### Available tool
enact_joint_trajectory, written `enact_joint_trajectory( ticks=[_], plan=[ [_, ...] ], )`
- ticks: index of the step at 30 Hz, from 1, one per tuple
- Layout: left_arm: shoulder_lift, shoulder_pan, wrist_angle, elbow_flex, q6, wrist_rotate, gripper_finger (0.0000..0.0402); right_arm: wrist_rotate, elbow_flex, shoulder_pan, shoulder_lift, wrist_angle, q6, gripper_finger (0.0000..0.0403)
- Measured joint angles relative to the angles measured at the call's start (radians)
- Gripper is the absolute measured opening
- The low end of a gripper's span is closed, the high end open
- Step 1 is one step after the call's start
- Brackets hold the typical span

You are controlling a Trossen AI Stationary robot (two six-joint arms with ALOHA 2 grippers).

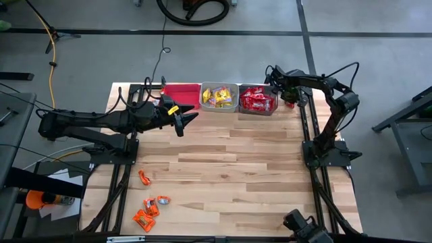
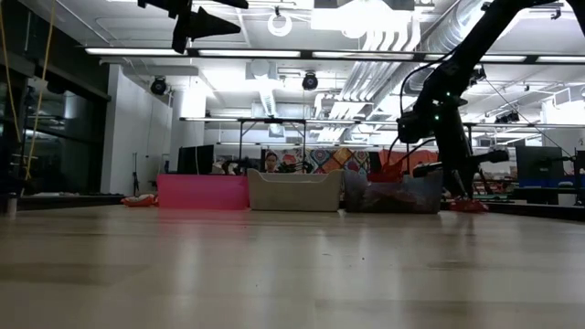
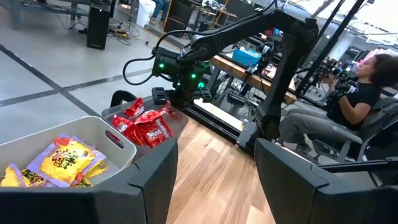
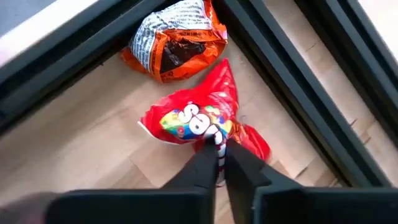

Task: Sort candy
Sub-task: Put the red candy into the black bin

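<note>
At the table's far edge three bins stand in a row: a red one [image 1: 181, 92], a clear one [image 1: 219, 96] holding yellow candy, and a dark one [image 1: 258, 100] holding red candy. Just right of them, my right gripper [image 4: 219, 148] points steeply down and is shut on a red candy packet [image 4: 193, 121] lying on the wood. An orange packet [image 4: 177, 43] lies just beyond it. My left gripper [image 1: 186, 120] hovers open, high above the table in front of the red bin, its fingers [image 3: 155, 180] wide apart with nothing between them. My right gripper pinches the red packet between its two fingers at a crumpled part of the wrapper [image 4: 214, 135] near the packet's middle. The fingers come from above, slanting down. The packet lies on the table, and its ends spread out on either side of the fingers.
Several orange packets [image 1: 147, 209] lie at the table's near left, one more [image 1: 144, 177] a little farther in. Black frame rails [image 4: 280, 56] run close beside the red packet. A person [image 3: 360, 93] sits beyond the table's right side.
</note>
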Motion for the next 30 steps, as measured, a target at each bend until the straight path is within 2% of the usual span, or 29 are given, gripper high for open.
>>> enact_joint_trajectory(
  ticks=[9,19,24,30],
  plan=[
    [0.0,0.0,0.0,0.0,0.0,0.005,0.0202,0.028,0.0,0.007,-0.079,0.022,-0.021,0.0003],
    [0.0,0.0,0.0,0.0,0.0,0.036,0.0202,0.045,0.0,0.008,-0.295,0.076,-0.073,0.0001],
    [0.0,0.0,0.0,0.0,0.005,0.143,0.0202,0.041,0.0,0.07,-0.444,0.092,-0.261,0.0001],
    [0.0,0.0,0.0,0.0,0.028,0.218,0.0202,0.006,0.0,0.263,-0.653,0.146,-0.6,0.0]
  ],
)
